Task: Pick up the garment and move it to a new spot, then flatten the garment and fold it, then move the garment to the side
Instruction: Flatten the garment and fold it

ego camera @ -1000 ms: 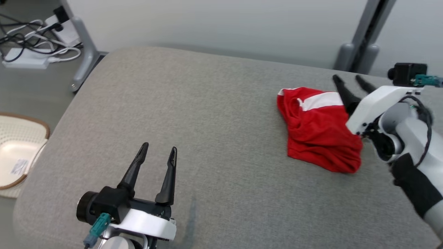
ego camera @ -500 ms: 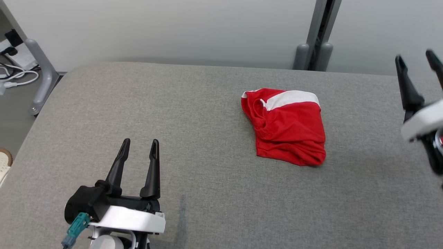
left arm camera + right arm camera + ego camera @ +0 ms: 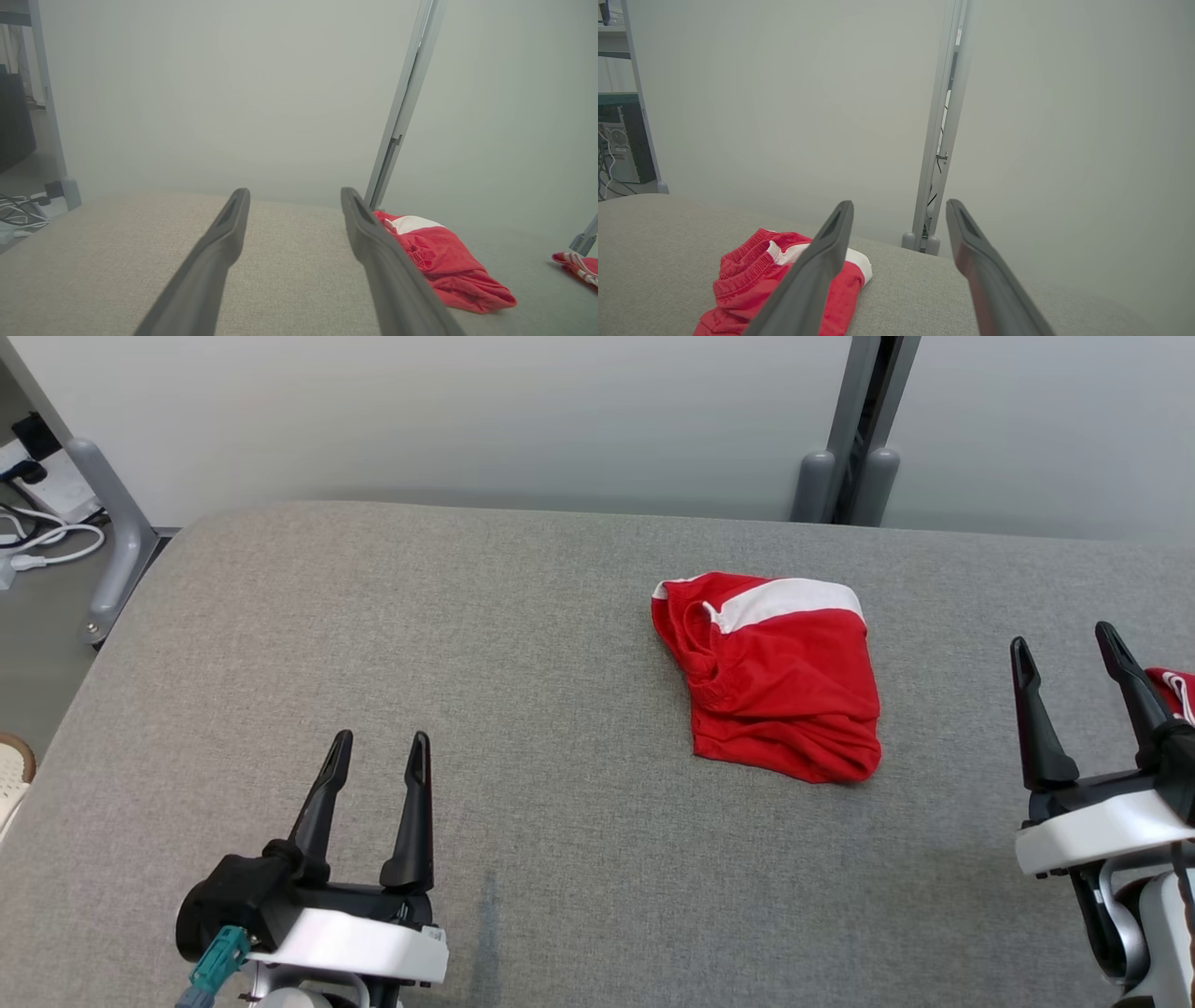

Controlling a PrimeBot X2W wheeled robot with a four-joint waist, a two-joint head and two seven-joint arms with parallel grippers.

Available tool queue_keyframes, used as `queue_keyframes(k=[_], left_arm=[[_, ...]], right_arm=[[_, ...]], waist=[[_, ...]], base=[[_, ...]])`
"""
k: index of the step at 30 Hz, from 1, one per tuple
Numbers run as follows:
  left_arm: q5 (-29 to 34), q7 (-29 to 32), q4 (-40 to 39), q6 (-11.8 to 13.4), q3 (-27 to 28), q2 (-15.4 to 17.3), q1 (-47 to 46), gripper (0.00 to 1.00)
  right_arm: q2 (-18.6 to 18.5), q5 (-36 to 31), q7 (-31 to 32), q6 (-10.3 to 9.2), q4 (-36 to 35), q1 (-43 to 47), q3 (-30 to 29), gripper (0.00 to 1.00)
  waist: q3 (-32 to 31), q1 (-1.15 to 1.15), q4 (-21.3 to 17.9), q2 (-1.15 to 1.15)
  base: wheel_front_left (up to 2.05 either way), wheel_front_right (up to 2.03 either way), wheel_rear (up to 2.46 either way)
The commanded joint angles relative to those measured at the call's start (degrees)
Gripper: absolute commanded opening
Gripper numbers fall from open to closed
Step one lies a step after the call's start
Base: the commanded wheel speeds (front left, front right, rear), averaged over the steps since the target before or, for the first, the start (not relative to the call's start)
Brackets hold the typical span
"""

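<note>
Red garments (image 3: 775, 681) (image 3: 1178, 683), two, spread claws (image 3: 382, 739) (image 3: 1061, 635), two

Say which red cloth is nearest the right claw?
The white-striped red garment at the right edge, beside the right gripper; the folded red shorts lie farther left.
</note>
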Motion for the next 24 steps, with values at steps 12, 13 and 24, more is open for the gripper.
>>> queue_keyframes(k=[12,13,24], left_arm=[[1.32,-0.18,0.43,-0.93,-1.53,0.21,-0.42,1.0],[1.32,-0.18,0.43,-0.93,-1.53,0.21,-0.42,1.0],[0.84,-0.17,0.66,-1.59,-3.89,0.18,-3.69,1.0]], right_arm=[[-0.99,0.11,-0.02,-0.02,1.77,0.09,-0.23,0.0],[-0.99,0.11,-0.02,-0.02,1.77,0.09,-0.23,0.0],[-5.86,4.38,-0.03,-0.02,13.27,-9.14,11.74,0.0]], waist=[[1.56,0.0,1.9,0.0],[1.56,0.0,1.9,0.0],[7.45,0.0,6.35,0.0]], base=[[0.0,0.0,0.0],[0.0,0.0,0.0],[0.0,0.0,0.0]])
